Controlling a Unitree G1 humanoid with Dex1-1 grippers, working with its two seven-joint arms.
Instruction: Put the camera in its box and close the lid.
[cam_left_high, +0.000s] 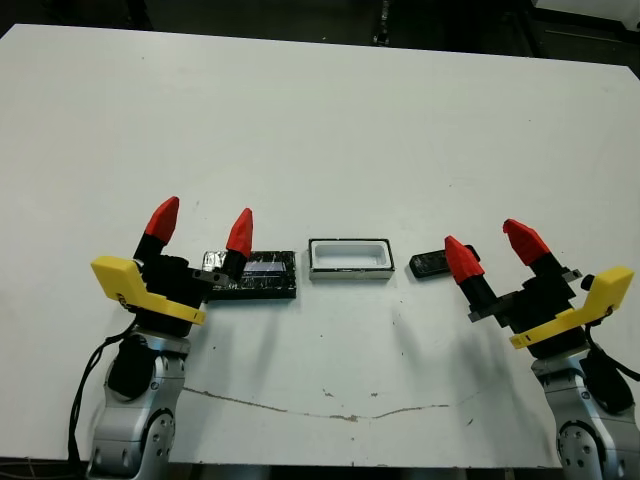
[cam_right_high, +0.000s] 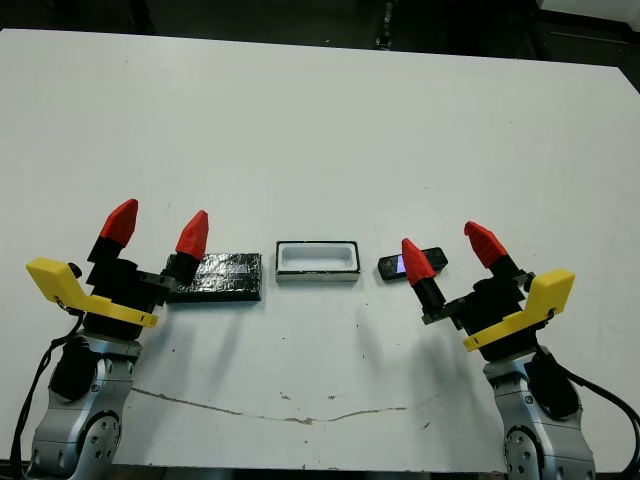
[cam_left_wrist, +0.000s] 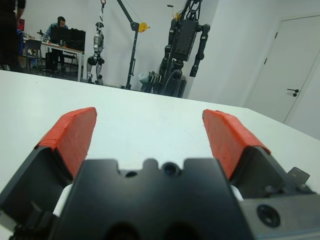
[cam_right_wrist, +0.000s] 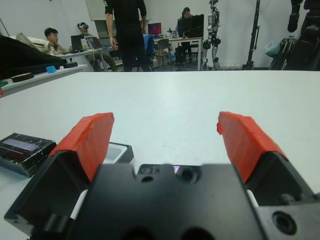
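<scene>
Camera (cam_left_high: 430, 263) lies just beside the spread right tool (cam_left_high: 496, 248).

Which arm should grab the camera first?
Right. The camera lies just right of the box, beside the open right gripper. The left gripper, also open, sits over by the lid, with the box between it and the camera.
</scene>
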